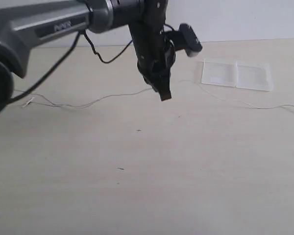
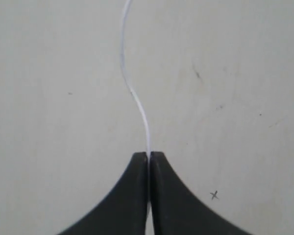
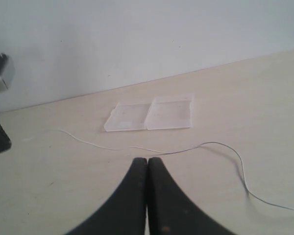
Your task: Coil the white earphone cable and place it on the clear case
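While the left gripper (image 2: 149, 155) is pressing its black jaws together on the white earphone cable (image 2: 132, 93), the wire is showing as a very thin, pale line, barely standing out against the light desk (image 1: 137, 176). In the exterior view it is lying uncoiled, its long axis running left to right, waving from the left edge through the gripper near upper centre and on to the right edge, where the frame is cutting it off. The clear case (image 1: 236, 75) is lying flat at upper right, near the cable's right stretch, its faint edges hard to trace. The right gripper (image 3: 147, 160) is resting with jaws together on nothing, the cable passing just beyond its tips. Earbuds and plug are too small to make out.
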